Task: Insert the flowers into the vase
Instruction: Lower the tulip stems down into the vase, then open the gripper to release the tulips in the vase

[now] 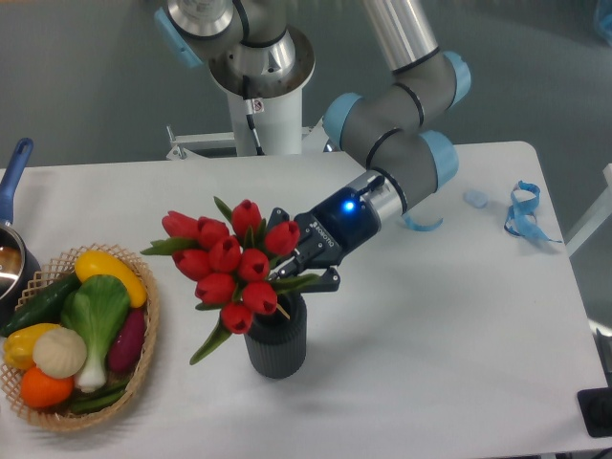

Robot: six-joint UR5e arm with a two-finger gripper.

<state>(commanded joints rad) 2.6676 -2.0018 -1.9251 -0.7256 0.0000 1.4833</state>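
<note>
The flowers (229,263), a bunch of red tulips with green leaves, hang tilted just above and to the left of the vase (277,346). The lowest blooms sit right at the vase mouth, and one leaf droops down its left side. The vase is a short dark grey ribbed cylinder standing upright on the white table. My gripper (298,266) reaches in from the right, directly above the vase, and is shut on the bunch at the stems. The stems are mostly hidden behind the blooms and fingers, so I cannot tell whether their ends are inside the vase.
A wicker basket (143,359) of toy vegetables stands at the front left. A pot with a blue handle (13,167) is at the left edge. Blue ribbon pieces (522,212) lie at the back right. The robot base (260,105) stands at the back centre.
</note>
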